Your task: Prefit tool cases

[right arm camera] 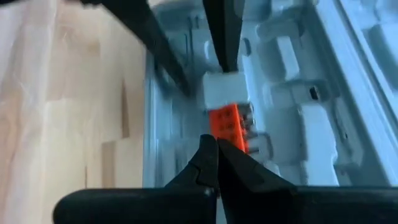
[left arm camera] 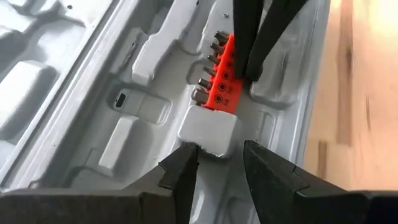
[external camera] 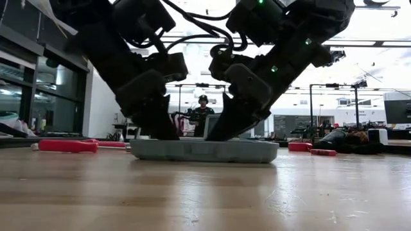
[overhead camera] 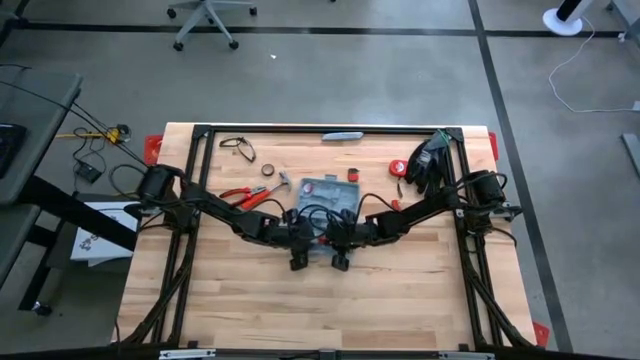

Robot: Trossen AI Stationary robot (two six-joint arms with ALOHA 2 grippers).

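Observation:
The blue-grey tool case (overhead camera: 328,192) lies open and flat on the table's middle, seen also in the low view (external camera: 204,151). An orange-red bit holder (left arm camera: 222,78) with several bits sits in a moulded recess near one edge of the case. Both grippers reach down into the case from the near side. My left gripper (left arm camera: 217,158) is open, its fingers on either side of a raised grey block (left arm camera: 208,132) at the holder's end; I cannot tell whether they touch it. My right gripper (right arm camera: 215,149) is shut, with its tips at the holder. My right gripper presses its shut fingertips (left arm camera: 249,65) on the bit holder's long edge (left arm camera: 231,74), on the side away from the bits. The fingers slant down from above. The holder lies in its recess in the case.
Red-handled pliers (overhead camera: 250,195), a hammer (overhead camera: 283,182) and a tape roll (overhead camera: 270,168) lie left of the case. A red tape measure (overhead camera: 398,167) and a black glove (overhead camera: 425,160) lie to its right, a slim grey-blue bar (overhead camera: 342,135) at the far edge. Bare wood lies toward the near edge.

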